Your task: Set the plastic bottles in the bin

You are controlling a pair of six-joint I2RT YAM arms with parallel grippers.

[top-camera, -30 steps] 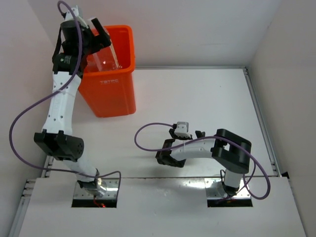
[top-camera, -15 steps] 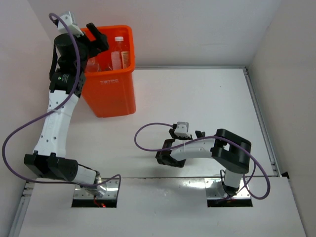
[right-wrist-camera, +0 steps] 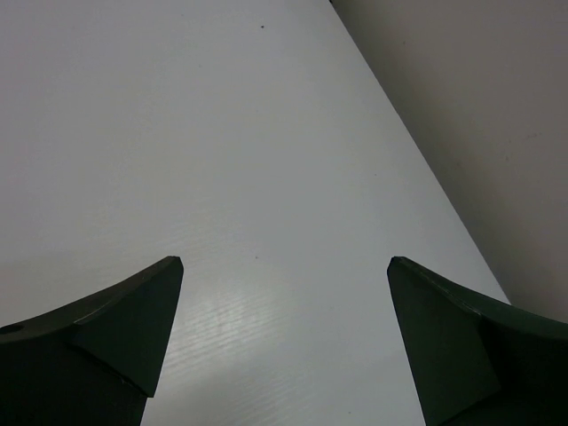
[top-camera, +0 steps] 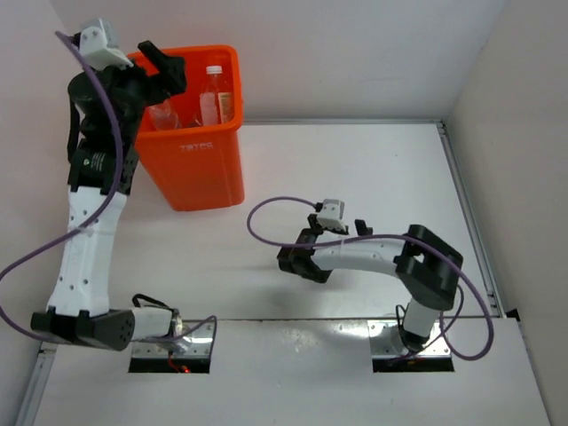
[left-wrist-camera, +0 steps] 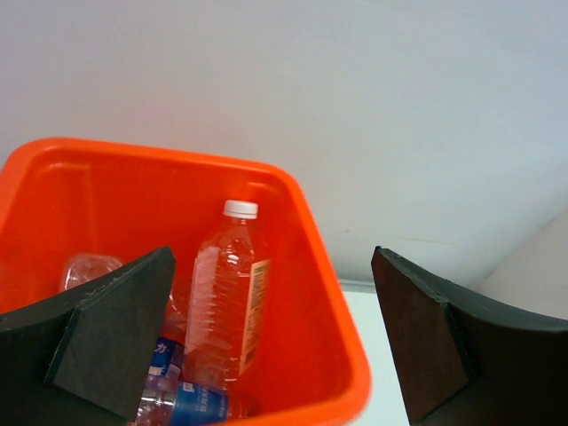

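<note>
The orange bin (top-camera: 200, 169) stands at the back left of the table; it also shows in the left wrist view (left-wrist-camera: 328, 293). Inside it, a clear bottle with a white cap (left-wrist-camera: 226, 293) leans upright, a blue-labelled bottle (left-wrist-camera: 182, 404) lies at the bottom, and another clear bottle (left-wrist-camera: 89, 266) lies at the left. From above I see the white-capped bottle (top-camera: 211, 98) and a clear one (top-camera: 162, 115). My left gripper (top-camera: 164, 71) is open and empty above the bin's left rim. My right gripper (top-camera: 297, 264) is open and empty, low over the bare table.
White walls close the table at the left, back and right. The purple cable (top-camera: 266, 213) loops over the table by the right arm. The right wrist view shows only the white table top (right-wrist-camera: 266, 177) and the wall's foot (right-wrist-camera: 461, 115).
My left arm has drawn back to the left and up from the bin's mouth; a bottle it was releasing into the bin one second ago now stands inside. The right gripper has shifted slightly.
</note>
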